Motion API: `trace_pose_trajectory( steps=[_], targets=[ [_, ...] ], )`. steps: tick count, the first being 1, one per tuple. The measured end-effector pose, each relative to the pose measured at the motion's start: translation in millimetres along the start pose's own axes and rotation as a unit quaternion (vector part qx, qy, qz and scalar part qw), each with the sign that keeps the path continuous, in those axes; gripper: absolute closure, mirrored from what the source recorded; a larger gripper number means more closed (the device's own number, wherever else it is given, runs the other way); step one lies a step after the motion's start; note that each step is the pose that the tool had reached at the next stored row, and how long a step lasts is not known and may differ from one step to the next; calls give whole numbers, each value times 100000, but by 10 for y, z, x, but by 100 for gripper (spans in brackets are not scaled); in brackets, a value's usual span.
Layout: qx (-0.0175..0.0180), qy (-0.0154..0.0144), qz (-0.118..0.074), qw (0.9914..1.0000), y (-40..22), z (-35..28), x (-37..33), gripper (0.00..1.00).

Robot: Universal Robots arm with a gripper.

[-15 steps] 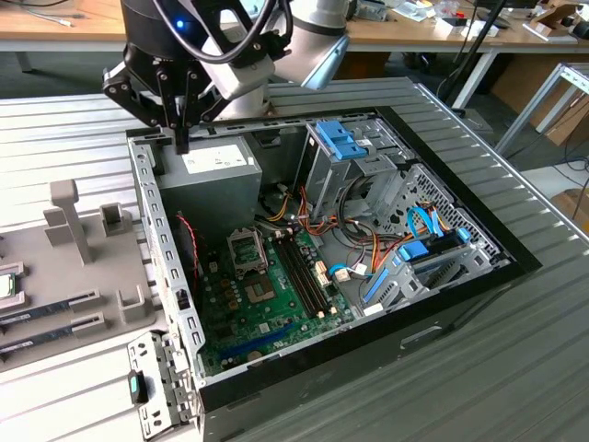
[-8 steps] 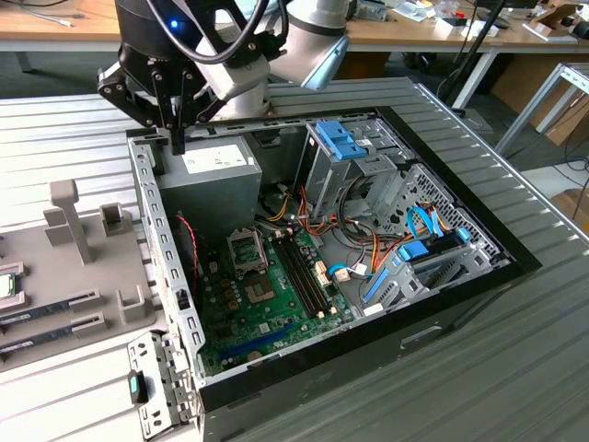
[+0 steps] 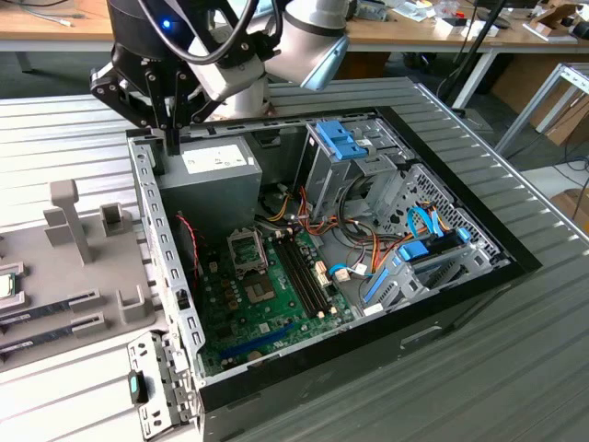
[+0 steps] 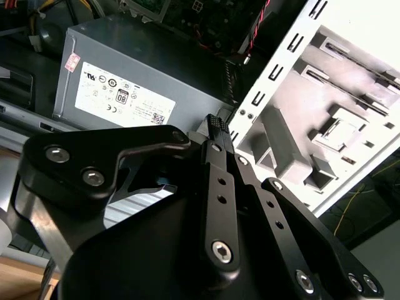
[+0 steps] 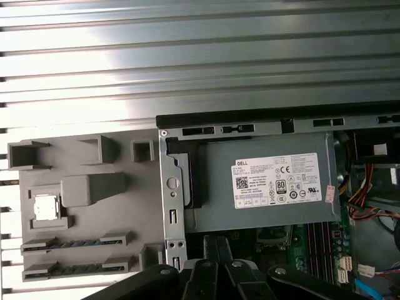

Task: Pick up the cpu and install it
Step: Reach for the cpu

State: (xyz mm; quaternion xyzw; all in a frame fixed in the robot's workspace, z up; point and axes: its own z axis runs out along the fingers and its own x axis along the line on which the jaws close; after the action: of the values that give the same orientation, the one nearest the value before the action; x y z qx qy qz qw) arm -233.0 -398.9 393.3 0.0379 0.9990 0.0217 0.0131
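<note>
Gripper point(image 3: 171, 143) hangs in the upper left of the exterior view, over the back corner of the open computer case point(image 3: 460, 285), at the case wall just beside the power supply point(image 3: 216, 184). Fingers point(image 4: 219, 187) are clenched together, tips meeting, with nothing between them; both wrist views show this.

The cpu point(image 5: 47, 207) lies flat in a square pocket of the grey fixture tray point(image 5: 87, 219), silver top up. In the exterior view the cpu point(image 3: 7, 284) sits at the far left edge of the frame, on the tray point(image 3: 83, 276), outside the case and well apart from the gripper. Two memory sticks point(image 5: 69, 244) lie in the tray's long slots, near the cpu.

Inside the case, the green motherboard point(image 3: 248, 313) lies below the power supply in the exterior view, with the socket point(image 3: 260, 293) near its centre. Case and tray rest on a ribbed metal worktop point(image 3: 460, 387).
</note>
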Motion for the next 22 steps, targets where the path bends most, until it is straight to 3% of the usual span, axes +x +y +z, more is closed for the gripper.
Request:
trace_pose_trajectory(
  steps=[22],
  targets=[
    [-1, -2, 1, 100000, -10, -4, 136, 89]
  ],
)
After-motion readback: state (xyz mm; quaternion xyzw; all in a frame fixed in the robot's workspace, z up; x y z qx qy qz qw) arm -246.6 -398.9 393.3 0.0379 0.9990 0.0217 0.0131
